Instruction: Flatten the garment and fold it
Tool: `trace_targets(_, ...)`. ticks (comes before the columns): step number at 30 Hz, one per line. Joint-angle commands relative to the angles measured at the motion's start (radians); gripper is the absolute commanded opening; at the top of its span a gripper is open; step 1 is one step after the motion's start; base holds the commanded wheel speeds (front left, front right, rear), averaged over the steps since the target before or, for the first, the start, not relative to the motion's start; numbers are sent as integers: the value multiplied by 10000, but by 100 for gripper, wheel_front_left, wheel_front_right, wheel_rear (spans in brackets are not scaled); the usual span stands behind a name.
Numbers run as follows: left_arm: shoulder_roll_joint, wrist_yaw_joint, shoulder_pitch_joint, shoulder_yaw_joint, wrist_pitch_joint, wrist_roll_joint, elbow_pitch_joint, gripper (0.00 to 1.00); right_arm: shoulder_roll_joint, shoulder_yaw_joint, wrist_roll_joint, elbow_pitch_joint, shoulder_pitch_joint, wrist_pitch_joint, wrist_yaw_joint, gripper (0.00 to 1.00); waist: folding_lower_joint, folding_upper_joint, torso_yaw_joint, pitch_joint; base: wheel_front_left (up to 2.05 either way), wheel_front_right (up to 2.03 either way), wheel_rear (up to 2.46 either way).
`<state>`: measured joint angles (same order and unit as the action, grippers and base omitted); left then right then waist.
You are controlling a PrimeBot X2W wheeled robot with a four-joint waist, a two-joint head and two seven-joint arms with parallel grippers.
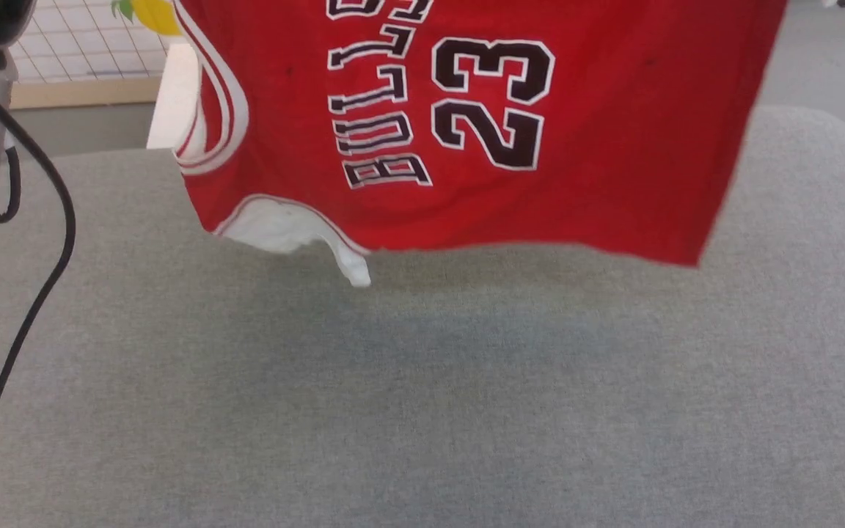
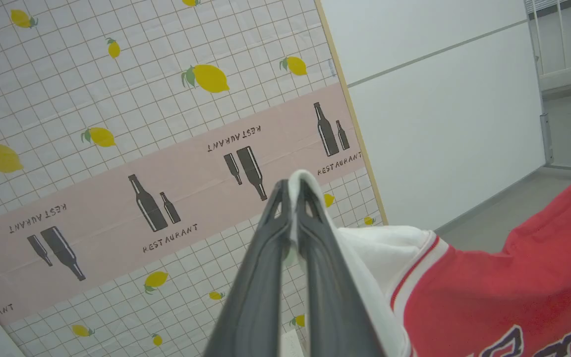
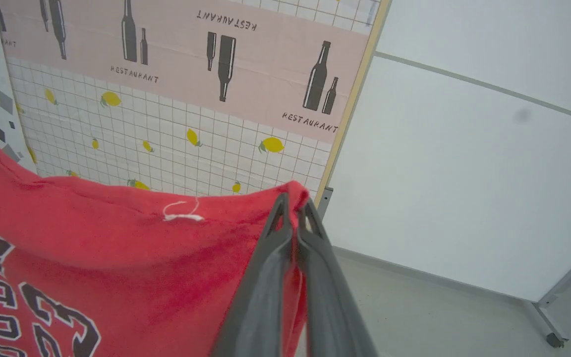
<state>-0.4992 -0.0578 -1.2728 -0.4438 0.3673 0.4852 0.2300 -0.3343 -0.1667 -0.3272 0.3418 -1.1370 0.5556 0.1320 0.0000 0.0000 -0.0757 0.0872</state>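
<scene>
Left gripper (image 2: 293, 191) is clamped shut on the white sleeve edge of the garment (image 1: 576, 183). Right gripper (image 3: 293, 204) is pinched closed on a red hem corner. The garment is held spread between both, hung above the grey table (image 1: 422, 411), lettering turned sideways.

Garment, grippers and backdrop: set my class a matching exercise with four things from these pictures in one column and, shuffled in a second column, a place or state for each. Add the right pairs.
Column one
1. left gripper
2. right gripper
3. garment
4. lemon-print panel

Column two
A. stands in the background, beyond the fingertips
B. shut on a red edge of the cloth
C. hangs spread above the grey surface
D. shut on a white part of the cloth

Pairs: 1-D, 2-B, 3-C, 4-A
</scene>
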Motion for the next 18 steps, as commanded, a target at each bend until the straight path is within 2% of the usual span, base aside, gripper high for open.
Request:
trace_targets(1, 24, -11, -199, -60, 101, 69, -77, 0, -56, -57, -85, 2, -204, 68, -13, 0, 0, 0, -109, 289, 0, 0, 0)
trace_targets(8, -251, 209, -1176, -351, 189, -877, -158, 0, -97, 74, 63, 287, -1101, 127, -13, 0, 0, 0, -411, 2073, 0, 0, 0)
trace_targets(15, 178, 592, -3334, -297, -850, -1803, 530, 0, 135, 212, 653, 930, -2876, -738, -13, 0, 0, 0, -508, 4039, 0, 0, 0)
trace_targets(18, 346, 606, -4147, -303, -1203, -2018, 936, 0, 259, 238, 924, 1324, -3606, -1160, -13, 0, 0, 0, -445, 4647, 0, 0, 0)
